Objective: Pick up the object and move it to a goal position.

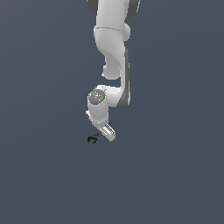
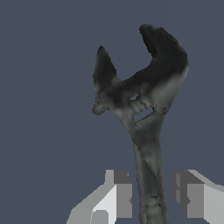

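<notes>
Gripper (image 2: 151,194): two pale fingers (image 2: 124,194) flank the shaft with a visible gap on each side; whether they clamp it I cannot tell.

Object (image 2: 144,109): dark slender wrench-like tool, straight shaft, forked head. In the exterior view it (image 1: 92,139) juts from the fingertips toward that view's left.

Handling, as judged: rigid, light, probably smooth and apt to pivot. Best hold: mid-shaft, fingers squarely across it, clear of the forked head.

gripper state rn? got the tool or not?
Gripper: open. The fingers flank the shaft of the black tool with visible gaps on both sides, so it is not clamped yet.
</notes>
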